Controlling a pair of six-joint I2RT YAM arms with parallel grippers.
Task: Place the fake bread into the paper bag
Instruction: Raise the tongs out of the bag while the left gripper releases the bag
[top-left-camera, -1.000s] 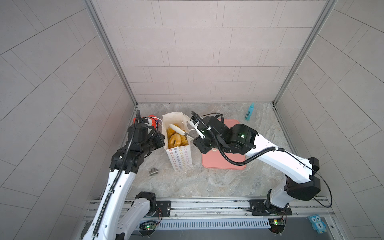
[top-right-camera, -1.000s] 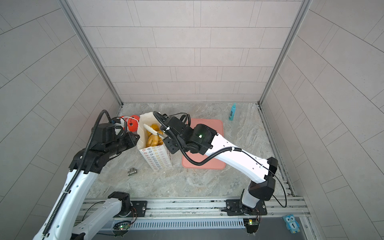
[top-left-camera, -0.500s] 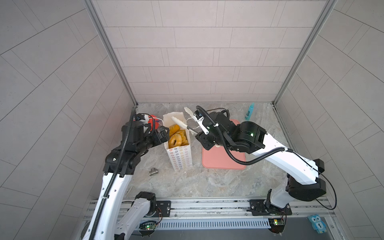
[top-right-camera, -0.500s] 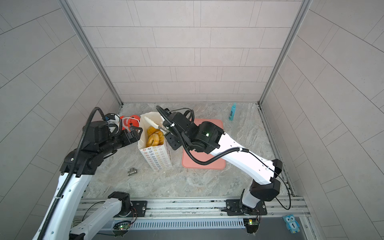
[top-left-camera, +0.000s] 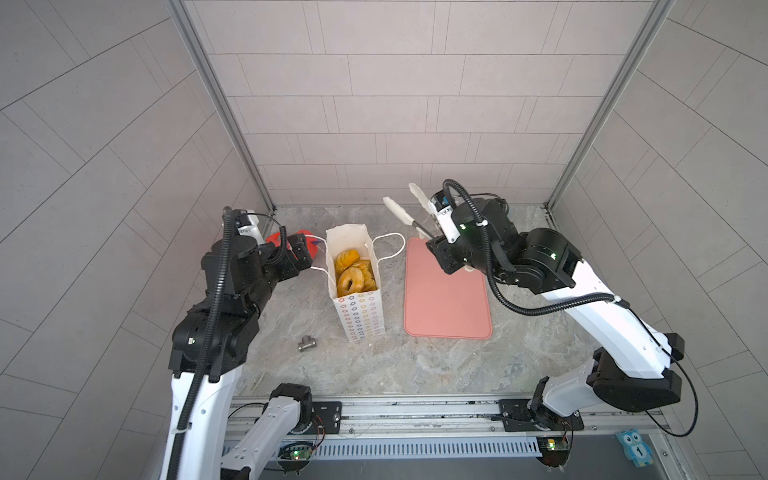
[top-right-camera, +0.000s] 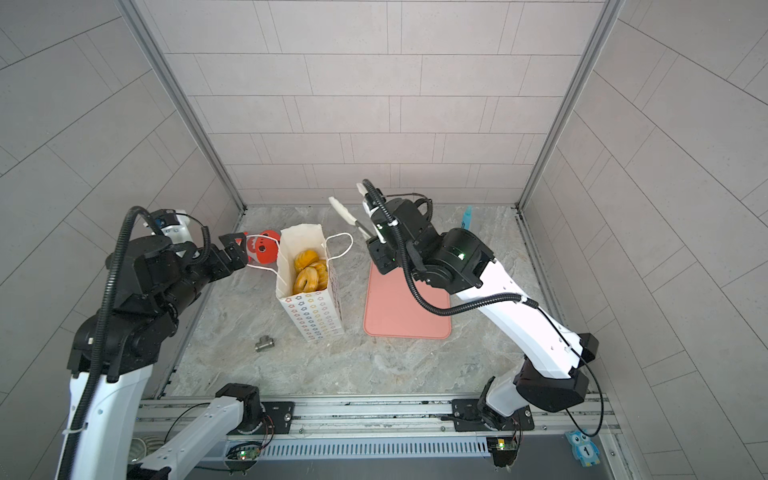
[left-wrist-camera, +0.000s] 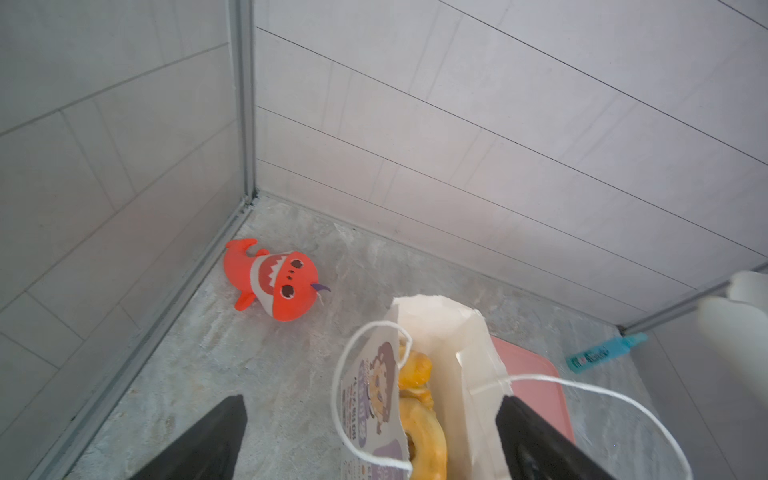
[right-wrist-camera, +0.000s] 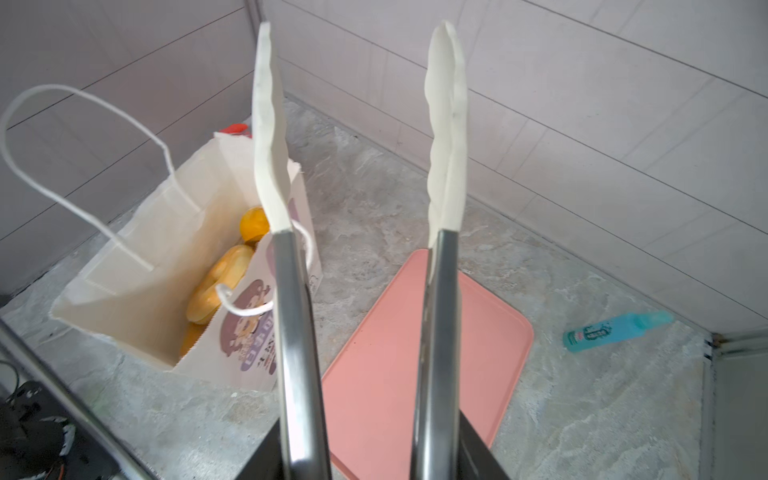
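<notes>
A: Surface?
B: Marbled grey tabletop, tiled walls behind.
A: Location, fake bread?
B: Inside the upright paper bag, centre-left of frame.
A: Claws?
B: Spread wide and empty, left gripper, left of bag. Clamped on tongs, right gripper, upper centre.

The bag is matt white paper, faintly creased, and its handles are soft white cord. The bread inside looks like moulded plastic, glossy and smooth, with ridges on some pieces. The tongs have shiny brushed-metal arms and matt white wavy-edged tips, either plastic or silicone. The tray at centre right is smooth, matt pink and looks rubbery. The fish is red plush cloth. The desk has a grey marbled, stone-like surface with low sheen. The fitting is dull bare metal. The tube is translucent teal plastic.
</notes>
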